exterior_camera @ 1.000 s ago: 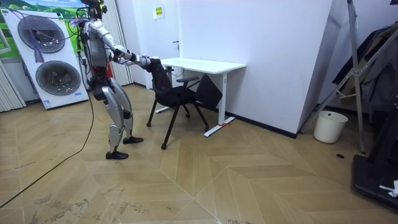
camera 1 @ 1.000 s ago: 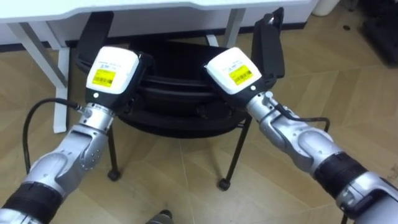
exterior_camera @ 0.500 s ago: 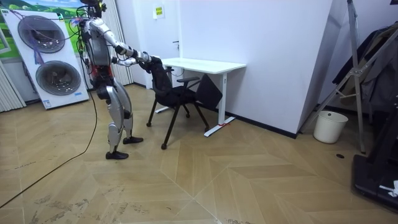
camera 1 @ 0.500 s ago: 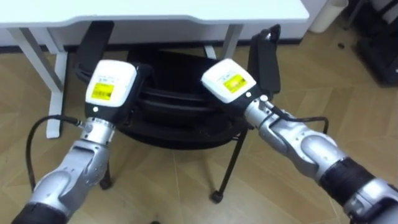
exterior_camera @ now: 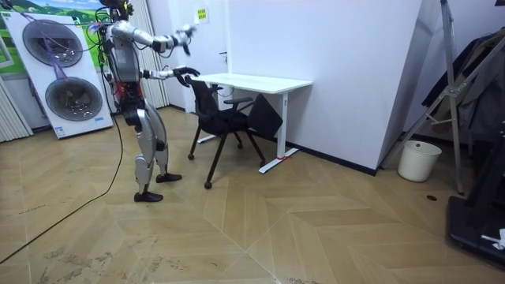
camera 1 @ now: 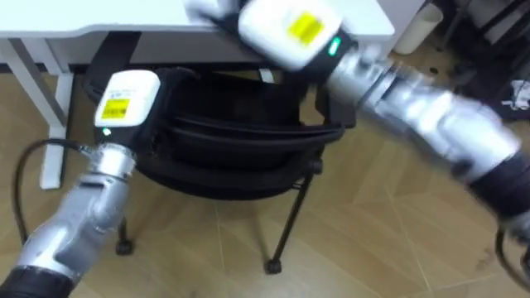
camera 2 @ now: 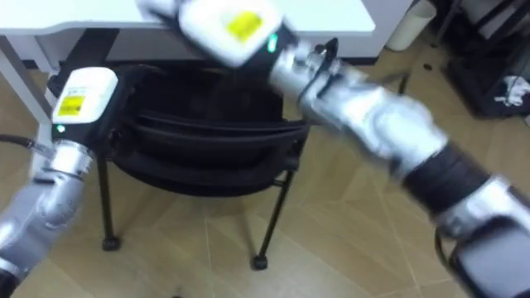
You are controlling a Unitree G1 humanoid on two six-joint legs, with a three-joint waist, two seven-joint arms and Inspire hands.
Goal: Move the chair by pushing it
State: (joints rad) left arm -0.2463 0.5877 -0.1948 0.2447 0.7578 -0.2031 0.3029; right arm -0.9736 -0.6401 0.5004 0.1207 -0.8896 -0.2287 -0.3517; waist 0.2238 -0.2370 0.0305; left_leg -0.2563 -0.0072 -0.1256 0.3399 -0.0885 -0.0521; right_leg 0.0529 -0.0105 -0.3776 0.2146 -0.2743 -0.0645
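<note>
Left arm reaches forward and down. The left robot hand sits back-up against the left end of the backrest of the black mesh-backed chair. Its fingers go over the far side of the backrest and are hidden, so I can't tell whether it grips or just presses. Right arm is held high and across the body. The right robot hand is up well above the counter top, clear of the chair and too blurred to tell its finger state. The chair stands on thin black metal legs with casters on the light wood herringbone floor. Its seat faces the white flat-topped counter, with the front part under the counter's edge. In the room view the robot stands upright on both feet behind the chair, on the room view's left of it, one foot ahead of the other. Its left arm is out roughly level to the top of the backrest, and its right arm is raised above shoulder height. The counter's far side is against a plain white wall. Two stacked white front-loading washing machines are behind the robot at the room view's left. A white round bin stands by the wall well to the room view's right. Just beyond it is a metal stand hung with dark fabric.
</note>
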